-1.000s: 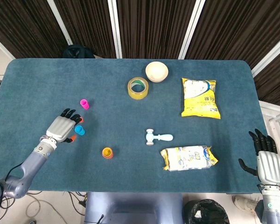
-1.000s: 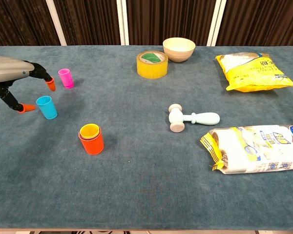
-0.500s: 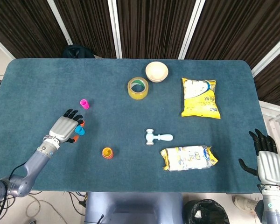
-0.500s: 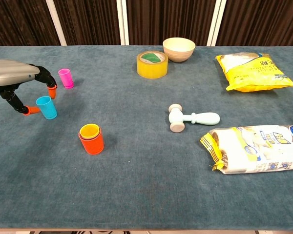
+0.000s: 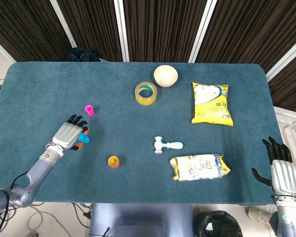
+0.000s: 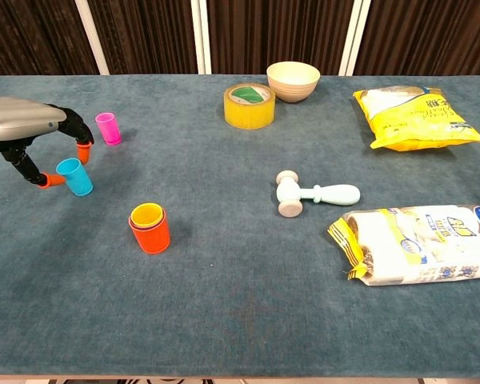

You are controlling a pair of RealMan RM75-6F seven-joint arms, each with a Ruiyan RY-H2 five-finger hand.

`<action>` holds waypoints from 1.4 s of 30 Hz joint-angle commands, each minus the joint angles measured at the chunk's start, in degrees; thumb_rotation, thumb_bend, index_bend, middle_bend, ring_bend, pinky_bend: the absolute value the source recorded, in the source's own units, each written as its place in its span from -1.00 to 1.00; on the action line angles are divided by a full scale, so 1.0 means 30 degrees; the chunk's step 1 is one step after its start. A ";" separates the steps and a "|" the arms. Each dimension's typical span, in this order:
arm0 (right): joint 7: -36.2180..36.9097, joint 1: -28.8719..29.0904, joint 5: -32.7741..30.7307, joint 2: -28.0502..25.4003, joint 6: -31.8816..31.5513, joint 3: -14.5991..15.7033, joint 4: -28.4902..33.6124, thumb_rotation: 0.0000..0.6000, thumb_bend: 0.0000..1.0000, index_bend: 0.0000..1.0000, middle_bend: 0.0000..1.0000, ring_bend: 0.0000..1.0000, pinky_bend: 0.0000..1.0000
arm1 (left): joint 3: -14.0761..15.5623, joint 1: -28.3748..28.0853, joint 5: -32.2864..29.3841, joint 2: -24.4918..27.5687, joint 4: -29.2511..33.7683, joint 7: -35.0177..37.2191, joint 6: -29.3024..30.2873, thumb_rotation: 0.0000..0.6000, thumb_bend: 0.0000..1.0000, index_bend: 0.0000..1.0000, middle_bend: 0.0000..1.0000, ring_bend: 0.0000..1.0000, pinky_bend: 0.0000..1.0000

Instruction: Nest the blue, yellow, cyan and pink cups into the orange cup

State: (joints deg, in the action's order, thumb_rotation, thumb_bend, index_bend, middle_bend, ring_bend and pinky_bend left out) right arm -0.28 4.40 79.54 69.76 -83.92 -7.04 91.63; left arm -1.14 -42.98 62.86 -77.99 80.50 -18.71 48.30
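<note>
On the bench (image 6: 240,320), 1 cyan cup (image 6: 74,176) is seemingly pinched by the left robot hand (image 6: 24,128); 1 pink cup (image 6: 107,128) stands beside. 1 yellow cup (image 6: 147,214) is nested in 1 orange cup (image 6: 152,234). The right robot hand (image 5: 283,170) is held open, off-bench.

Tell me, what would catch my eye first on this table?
Probably the silver left hand at the table's left, its orange-tipped fingers closing around a small cyan cup, with a pink cup just behind. Nearer the front, an orange cup already has a yellow cup nested inside. On the right lie a bright yellow snack bag and a mostly white one with yellow ends.
</note>
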 commanded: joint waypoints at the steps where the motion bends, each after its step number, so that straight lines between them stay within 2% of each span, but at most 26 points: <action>1: -0.0004 0.0009 -0.0008 0.0011 0.0027 0.0007 -0.0011 1.00 -0.35 -0.79 -0.91 -0.81 -0.99 | -0.0006 0.0020 -0.0044 -0.0020 -0.0037 -0.0053 -0.0025 1.00 -0.39 -0.15 -0.64 -1.00 -0.98; 12: -0.0017 0.0022 -0.0015 0.0041 0.0062 0.0018 -0.0028 1.00 -0.35 -0.79 -0.91 -0.81 -0.99 | -0.0158 0.0099 -0.0041 0.0000 0.0063 -0.0073 0.0060 1.00 -0.35 -0.11 -0.63 -1.00 -0.98; 17: -0.0003 0.0016 -0.0028 0.0036 0.0031 -0.0008 -0.0033 1.00 -0.35 -0.79 -0.91 -0.81 -0.99 | -0.0364 0.0122 0.0327 0.0419 0.0725 0.0138 0.0361 1.00 -0.33 -0.11 -0.63 -1.00 -0.98; 21: 0.0015 0.0020 -0.0036 0.0034 0.0044 -0.0011 -0.0029 1.00 -0.35 -0.79 -0.91 -0.81 -0.99 | -0.0644 0.0038 0.1113 0.1353 0.2149 0.0024 0.0992 1.00 -0.34 -0.11 -0.63 -1.00 -0.98; 24: 0.0029 0.0023 0.0012 0.0022 0.0031 0.0000 -0.0001 1.00 -0.35 -0.79 -0.91 -0.81 -0.99 | -0.0880 0.0001 0.1628 0.2296 0.3998 0.0146 0.1316 1.00 -0.34 -0.13 -0.63 -1.00 -0.98; 33: 0.0230 -0.0061 0.0013 -0.0141 -0.0142 -0.0074 0.0131 1.00 -0.35 -0.79 -0.91 -0.81 -0.99 | -0.0820 -0.0345 0.2392 0.4159 0.8296 0.0018 0.0659 1.00 -0.34 -0.13 -0.63 -1.00 -0.98; 42: 0.0440 -0.0073 -0.0038 -0.0249 -0.0160 -0.0152 0.0154 1.00 -0.35 -0.79 -0.91 -0.81 -0.99 | -0.0693 -0.0952 0.2384 0.4456 1.0032 -0.1045 -0.0108 1.00 -0.34 -0.13 -0.63 -1.00 -0.98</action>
State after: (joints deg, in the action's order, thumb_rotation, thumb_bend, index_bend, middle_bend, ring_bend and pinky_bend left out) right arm 1.03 4.18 79.43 69.03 -84.40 -7.49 92.09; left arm -3.28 -45.55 70.14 -64.58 110.32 -21.47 48.25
